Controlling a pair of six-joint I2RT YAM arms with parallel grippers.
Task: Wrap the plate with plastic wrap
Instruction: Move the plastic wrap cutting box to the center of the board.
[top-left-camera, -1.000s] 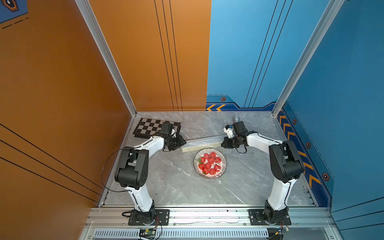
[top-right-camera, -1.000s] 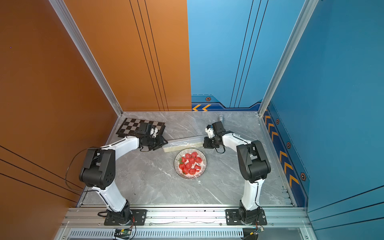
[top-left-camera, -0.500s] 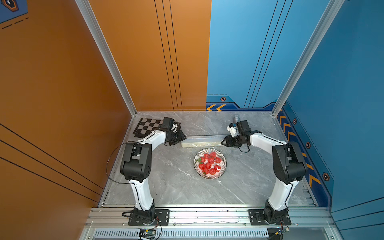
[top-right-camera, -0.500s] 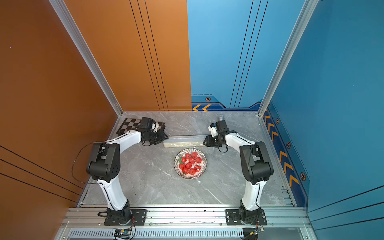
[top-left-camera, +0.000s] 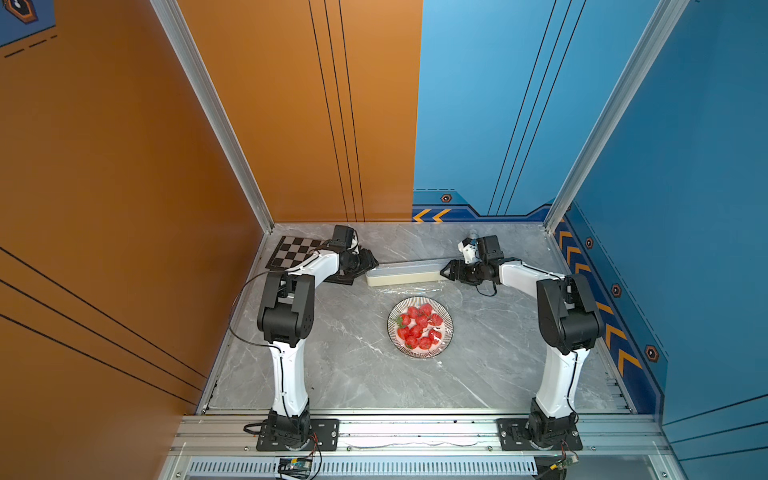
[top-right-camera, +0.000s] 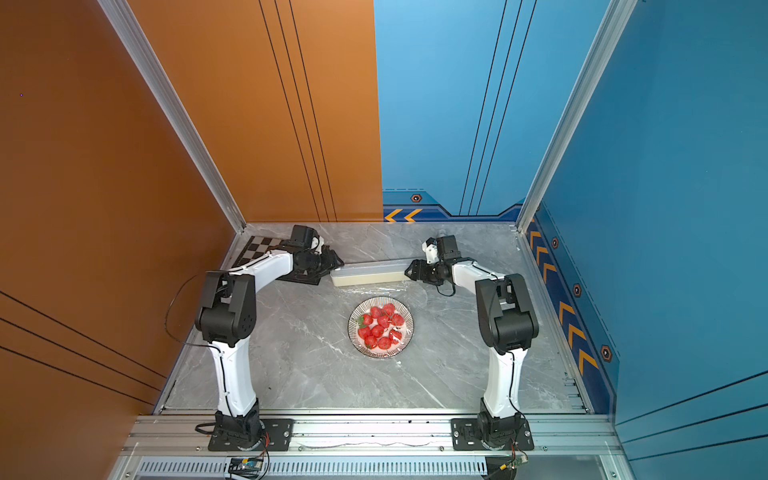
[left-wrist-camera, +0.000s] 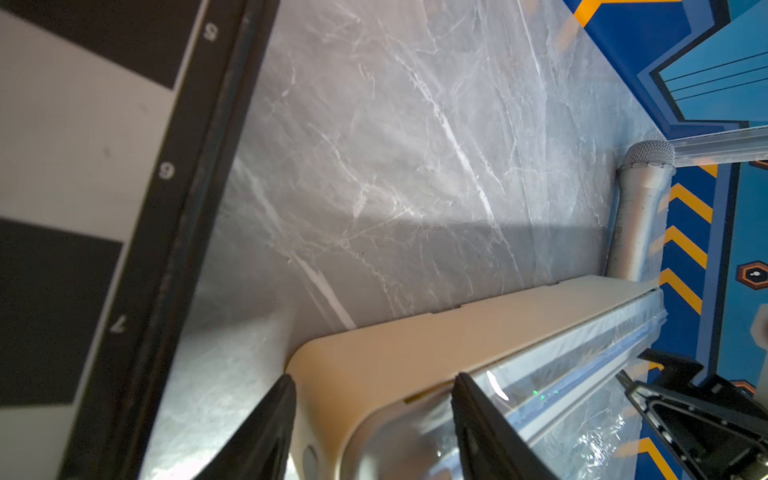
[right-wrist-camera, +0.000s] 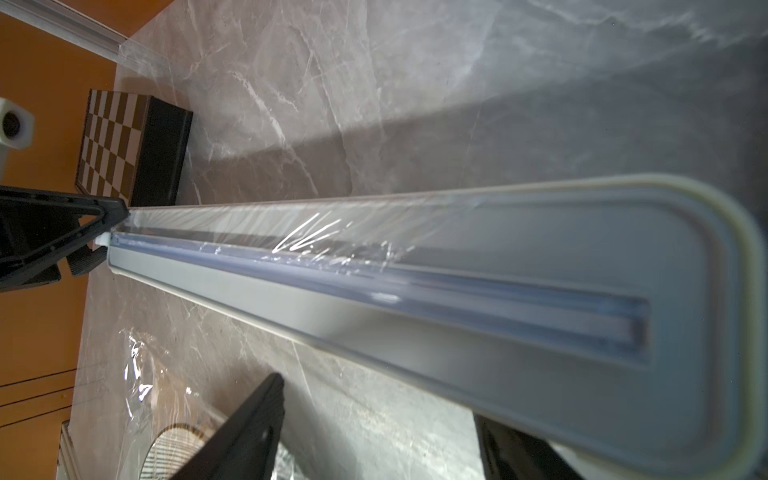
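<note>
1. Nearest you, the plate (top-left-camera: 419, 354) sat about mid-surface (top-left-camera: 353, 374), with strawberries (top-left-camera: 419, 326) heaped on it. It looked ceramic, so judge it stiff, slick and breakable. It seemed heavy enough to hold its place while film was tugged, so you had no need to grip it.
2. The plastic wrap (top-left-camera: 415, 288) lay as a loose sheet from the plate's far side back to its box. Glints on the strawberries suggested it already draped the plate. Treat it as nearly weightless, limp and clingy, and quick to bunch or tear. Pinch it at an edge or corner, clear of the strawberries.
3. Behind that, the box (top-left-camera: 403, 276) lay crosswise toward the far edge. It looked light and rigid, and was best taken at its two ends.
4. The left end effector (top-left-camera: 371, 266) stood with jaws apart astride the box's left end, seemingly loose on it. The right end effector (top-left-camera: 445, 272) gaped wide at the right end, holding nothing.
5. Farthest off, the chessboard (top-left-camera: 291, 255) filled the far left corner. A grey rod (left-wrist-camera: 640, 216) lay by the far edge.
</note>
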